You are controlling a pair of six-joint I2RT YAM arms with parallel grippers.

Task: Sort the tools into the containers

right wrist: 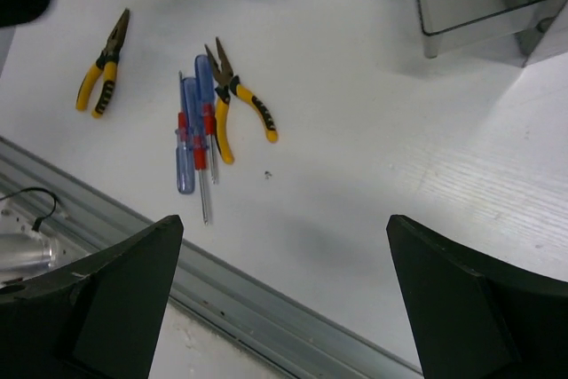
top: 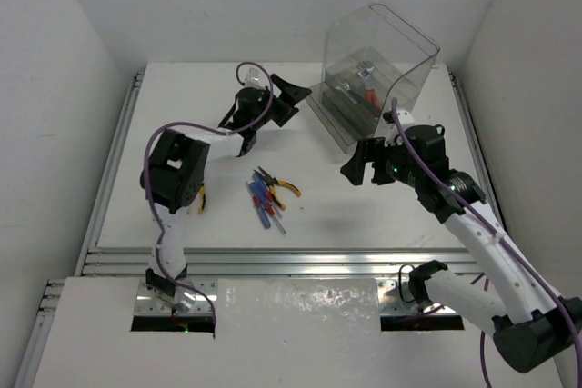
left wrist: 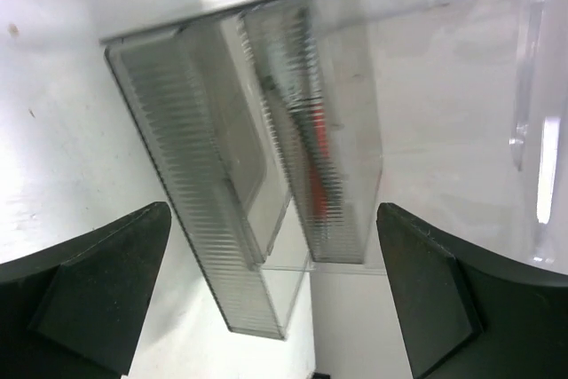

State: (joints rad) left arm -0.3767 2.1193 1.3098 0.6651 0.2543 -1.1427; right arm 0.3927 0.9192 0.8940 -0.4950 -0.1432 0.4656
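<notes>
Tools (top: 264, 199) lie mostly on the white table (top: 364, 215), well apart from the containers. Slim blue- and red-handled screwdrivers (right wrist: 191, 135) rest side by side, touching one yellow-handled pliers (right wrist: 238, 108). A second yellow-handled pliers (right wrist: 100, 79) lies apart, beside the left arm's elbow. The transparent box (top: 386, 52) stands at the far right with its curved cover raised. Inside it are the shallow ribbed trays (left wrist: 200, 219). One tray holds a red-handled item (left wrist: 319, 144), too blurred to identify. The left gripper (left wrist: 273, 219) faces the trays, jaws spread wide with nothing between them. The right gripper (right wrist: 284, 228) hovers above the table near the box, jaws likewise parted and grasping nothing.
</notes>
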